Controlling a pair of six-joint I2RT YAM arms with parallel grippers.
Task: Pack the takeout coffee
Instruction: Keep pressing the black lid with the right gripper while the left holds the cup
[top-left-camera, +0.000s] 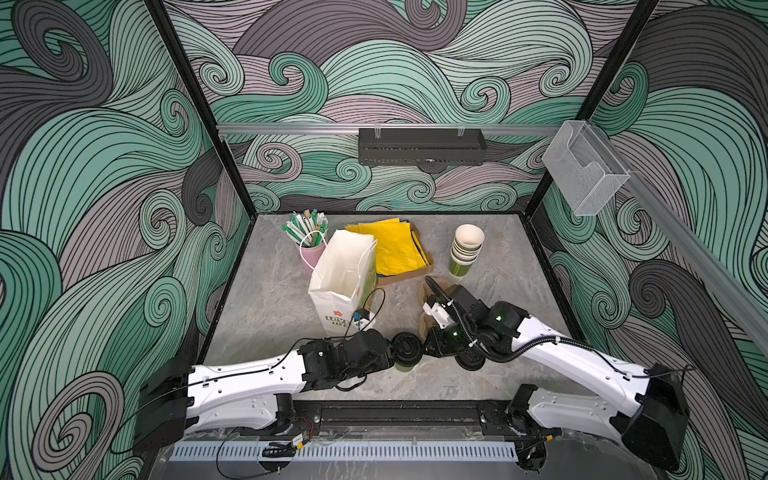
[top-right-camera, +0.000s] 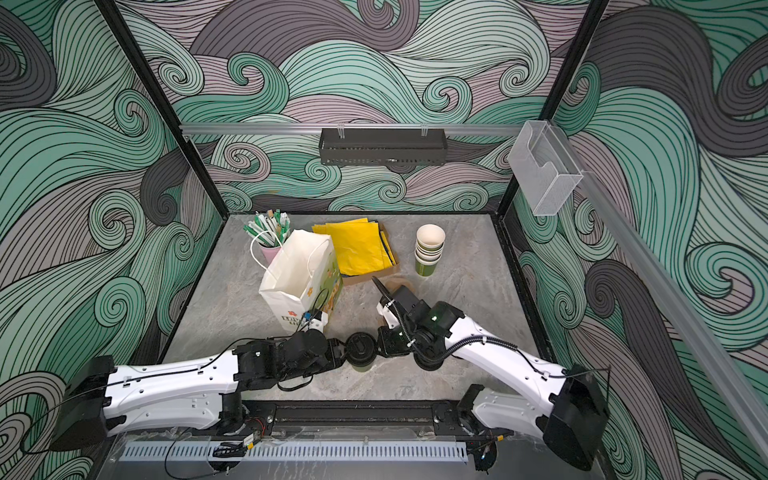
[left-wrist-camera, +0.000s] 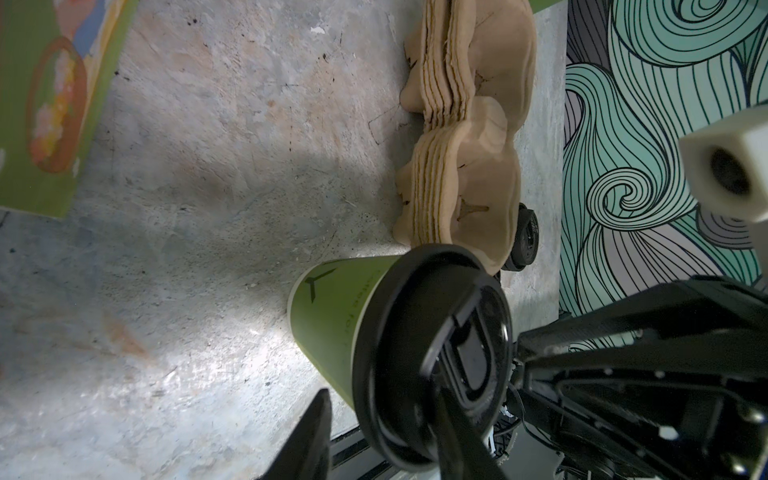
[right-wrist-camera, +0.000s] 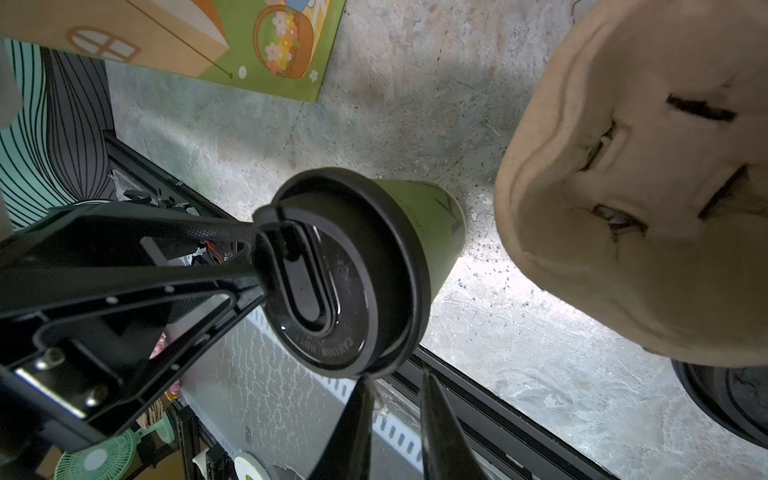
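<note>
The takeout coffee (top-left-camera: 406, 351) (top-right-camera: 360, 350), a green cup with a black sip lid, stands upright near the table's front edge between my two grippers. My left gripper (top-left-camera: 392, 352) (left-wrist-camera: 378, 388) reaches it from the left with its jaws open. One finger (left-wrist-camera: 453, 432) lies over the lid's top and the other (left-wrist-camera: 311, 436) stands beside the cup wall, a small gap away. My right gripper (top-left-camera: 423, 348) (right-wrist-camera: 397, 378) is at the lid's right edge. It is narrowly open with nothing between the fingers, and one fingertip (right-wrist-camera: 361, 399) is against the lid rim (right-wrist-camera: 399, 266).
A white paper bag (top-left-camera: 340, 274) (top-right-camera: 297, 270) stands open behind the left gripper. Brown pulp cup carriers (left-wrist-camera: 469, 145) (right-wrist-camera: 623, 208) lie under the right arm, a loose black lid (top-left-camera: 469, 362) beside them. Stacked lidless cups (top-left-camera: 465, 249), yellow napkins (top-left-camera: 395, 249) and a pink cup of stirrers (top-left-camera: 309, 243) stand at the back.
</note>
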